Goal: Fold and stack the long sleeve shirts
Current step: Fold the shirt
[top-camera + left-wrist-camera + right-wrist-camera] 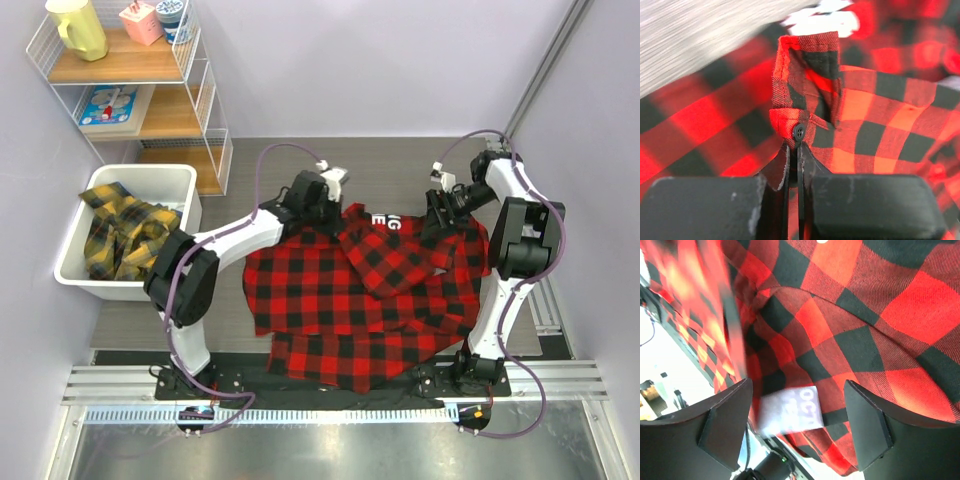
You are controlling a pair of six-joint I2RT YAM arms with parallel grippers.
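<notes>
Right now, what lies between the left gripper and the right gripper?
In the top view, the upper edge of the red-and-black shirt, bearing white lettering, spans from left gripper to right gripper.

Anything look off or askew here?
Red shirt is not flat: one flap lies folded over diagonally by the white lettering, and the lower hem is bunched at the near table edge. Yellow shirt sits crumpled in the white bin.

We stretch our left arm [235,235] forward and inward, its left claw [794,150] pinched tight on a buttoned edge of the red-and-black shirt [875,125]. Our right arm [520,235] stands elbow-high and folds inward, its right claw [797,390] aimed down with jaws spread wide.
</notes>
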